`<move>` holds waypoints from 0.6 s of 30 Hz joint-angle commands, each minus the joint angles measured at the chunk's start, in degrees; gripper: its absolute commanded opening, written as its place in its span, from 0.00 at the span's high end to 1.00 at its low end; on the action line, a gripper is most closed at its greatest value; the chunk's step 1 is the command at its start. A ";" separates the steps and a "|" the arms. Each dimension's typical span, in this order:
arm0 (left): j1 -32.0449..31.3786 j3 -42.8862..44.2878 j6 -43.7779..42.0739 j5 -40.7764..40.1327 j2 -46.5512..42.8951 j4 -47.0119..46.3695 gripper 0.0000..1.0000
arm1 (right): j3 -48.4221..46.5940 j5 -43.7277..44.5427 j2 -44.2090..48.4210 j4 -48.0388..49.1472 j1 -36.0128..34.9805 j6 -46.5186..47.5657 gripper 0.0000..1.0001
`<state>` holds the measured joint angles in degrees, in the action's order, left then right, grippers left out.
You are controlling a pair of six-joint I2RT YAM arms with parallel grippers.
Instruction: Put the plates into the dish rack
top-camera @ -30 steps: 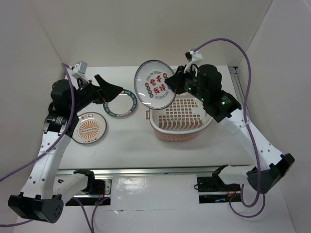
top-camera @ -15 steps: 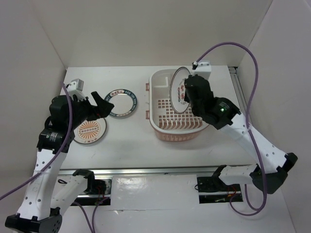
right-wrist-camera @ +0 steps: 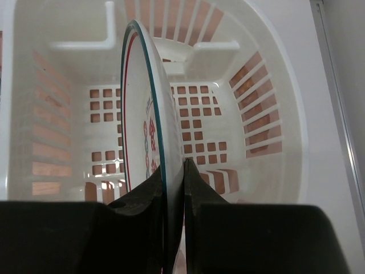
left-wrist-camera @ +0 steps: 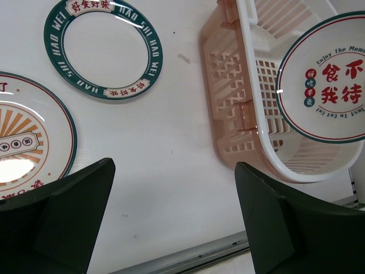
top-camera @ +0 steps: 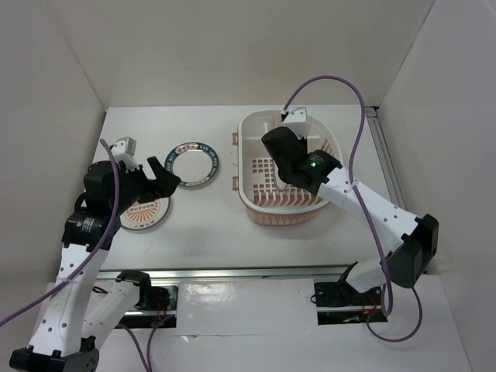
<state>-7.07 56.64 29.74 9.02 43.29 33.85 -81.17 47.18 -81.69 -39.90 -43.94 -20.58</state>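
The white plate with red-green motifs (right-wrist-camera: 140, 108) is held on edge above the pale pink dish rack (top-camera: 246, 198), and my right gripper (right-wrist-camera: 174, 168) is shut on its rim. The left wrist view shows that plate (left-wrist-camera: 328, 77) held up above the rack (left-wrist-camera: 228, 97). The arm hides it in the top view, where the right gripper (top-camera: 280, 155) is still above the rack. The dark-blue-rimmed plate (top-camera: 211, 159) lies flat left of the rack. The orange-striped plate (top-camera: 143, 211) lies nearer and further left. My left gripper (top-camera: 164, 177) hovers open between these two plates, holding nothing.
White walls stand behind the table and on both sides. A metal rail (top-camera: 256, 271) runs along the near edge by the arm bases. The rack's handle tabs (top-camera: 234, 159) stick out toward the blue-rimmed plate (left-wrist-camera: 153, 57).
The right arm swung the motif plate from above the rack's back-left rim, turned it on edge and lowered it toward the rack. The left arm shifted slightly nearer, still open.
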 commanded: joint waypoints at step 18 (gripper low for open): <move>-0.22 -2.33 -1.61 -0.49 -2.24 -2.73 0.00 | 7.43 -1.83 -1.10 7.47 0.53 -3.24 1.00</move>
<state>-7.07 54.00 29.71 8.95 41.91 33.63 -74.08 44.21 -84.29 -37.85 -42.89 -21.93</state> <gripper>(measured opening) 1.000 0.157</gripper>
